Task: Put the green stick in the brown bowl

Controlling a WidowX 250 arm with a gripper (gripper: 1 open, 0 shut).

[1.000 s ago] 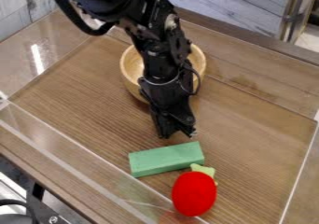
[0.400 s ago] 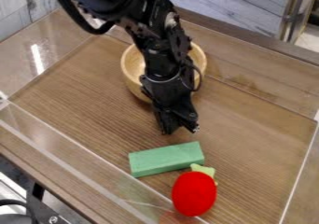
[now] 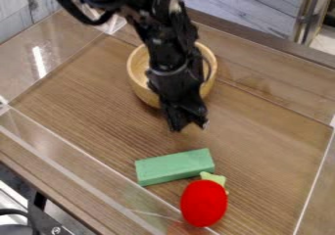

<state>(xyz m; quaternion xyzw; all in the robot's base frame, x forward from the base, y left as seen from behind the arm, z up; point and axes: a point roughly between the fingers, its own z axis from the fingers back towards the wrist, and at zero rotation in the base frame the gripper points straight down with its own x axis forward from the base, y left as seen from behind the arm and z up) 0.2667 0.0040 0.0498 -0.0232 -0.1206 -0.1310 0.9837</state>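
Note:
The green stick (image 3: pixel 174 166) lies flat on the wooden table near the front, its right end next to a red round toy. Behind it stands the brown bowl (image 3: pixel 140 72), round and tan, partly hidden by the black arm. My gripper (image 3: pixel 182 123) hangs between the two, just in front of the bowl and a little above the table, some way behind the stick. Its fingers are parted with nothing between them.
A red round toy (image 3: pixel 205 202) with a small green leaf sits at the front, touching the stick's right end. Clear plastic walls (image 3: pixel 59 151) fence the table at the left and front. A metal leg (image 3: pixel 309 22) stands at the back right.
The gripper has risen slightly and drifted back toward the bowl, away from the green stick. The stick and the toy have not moved.

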